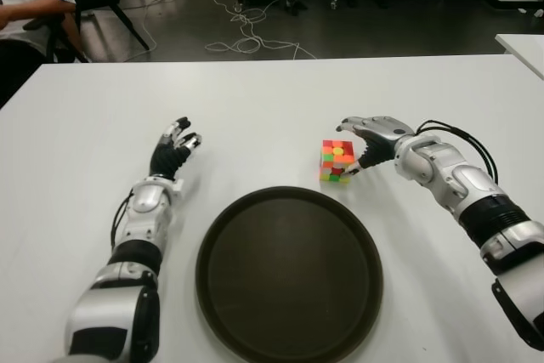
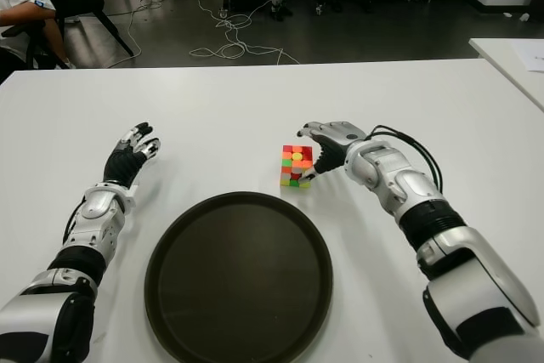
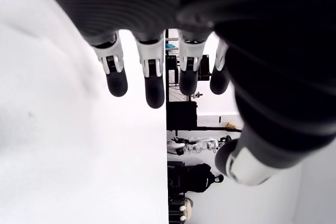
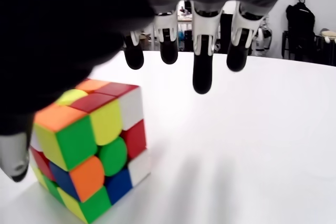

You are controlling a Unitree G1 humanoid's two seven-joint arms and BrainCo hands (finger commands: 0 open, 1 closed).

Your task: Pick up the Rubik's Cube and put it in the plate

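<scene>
1. Above the cube (image 4: 89, 150), the 4 fingers (image 4: 202, 72) of the right hand (image 1: 371, 144) stretch out, spread apart and clamped on nothing; the thumb sits just beside the cube's near side.
2. Just beyond the plate (image 1: 289, 274), the cube stands on the white table (image 1: 255, 99), outside the rim.
3. Left of the plate, the left hand (image 1: 172, 152) shows with fingers loosely spread, holding nothing.

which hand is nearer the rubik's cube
Right. The right hand is open right beside the Rubik's Cube, on its right. The left hand shows open across the table, well to the cube's left.
</scene>
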